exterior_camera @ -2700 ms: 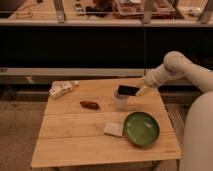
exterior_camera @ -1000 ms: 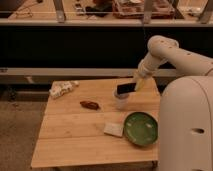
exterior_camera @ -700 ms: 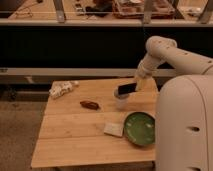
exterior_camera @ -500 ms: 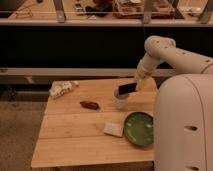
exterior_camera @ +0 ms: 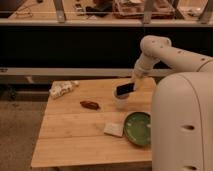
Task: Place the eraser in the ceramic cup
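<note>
The gripper [exterior_camera: 131,83] hung over the ceramic cup [exterior_camera: 120,101] on the table [exterior_camera: 75,135], its jaws apparently shut on one end of the eraser [exterior_camera: 125,89], which looked light, stiff and best pinched across its flat faces.

The small flat black rectangular eraser [exterior_camera: 125,89] is held tilted at the gripper [exterior_camera: 131,85] right of the frame's centre, directly above the small whitish ceramic cup [exterior_camera: 120,102]; whether it touches the rim cannot be told. The cup is seen standing on the light wooden table [exterior_camera: 75,135]; a round green bowl [exterior_camera: 137,128] lies lower right, a pale square pad [exterior_camera: 114,129] just beside it; a reddish-brown oblong object [exterior_camera: 90,104] lies left of the cup; a crumpled whitish bundle [exterior_camera: 62,88] is seen at the table's upper left.
</note>
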Tool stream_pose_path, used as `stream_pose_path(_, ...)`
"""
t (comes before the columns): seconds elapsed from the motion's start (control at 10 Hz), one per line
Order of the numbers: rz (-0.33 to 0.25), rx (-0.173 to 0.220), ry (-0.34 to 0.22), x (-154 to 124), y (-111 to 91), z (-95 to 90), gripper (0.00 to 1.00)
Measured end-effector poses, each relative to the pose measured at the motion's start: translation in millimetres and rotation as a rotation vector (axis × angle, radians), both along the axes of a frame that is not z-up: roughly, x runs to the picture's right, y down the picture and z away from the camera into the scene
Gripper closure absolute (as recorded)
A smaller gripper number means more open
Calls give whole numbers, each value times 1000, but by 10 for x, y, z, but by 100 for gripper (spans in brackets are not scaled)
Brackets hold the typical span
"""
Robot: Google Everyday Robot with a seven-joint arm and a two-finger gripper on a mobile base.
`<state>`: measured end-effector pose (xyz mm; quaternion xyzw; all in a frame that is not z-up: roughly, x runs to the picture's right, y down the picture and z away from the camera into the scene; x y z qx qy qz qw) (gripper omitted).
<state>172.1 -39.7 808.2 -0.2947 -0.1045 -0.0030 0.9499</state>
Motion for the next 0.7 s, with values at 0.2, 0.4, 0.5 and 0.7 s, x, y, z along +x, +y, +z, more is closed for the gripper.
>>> stream_pose_path(0.2, -22, -3, 2, -17, 11, -3, 100)
stream_pose_path(0.4, -40, -2, 8, -26, -3, 9, 100)
stream_pose_path(0.5, -48, 0, 11, -34, -14, 14, 100)
stream_pose_path(0.7, -62, -2, 16, -24, -12, 12, 100)
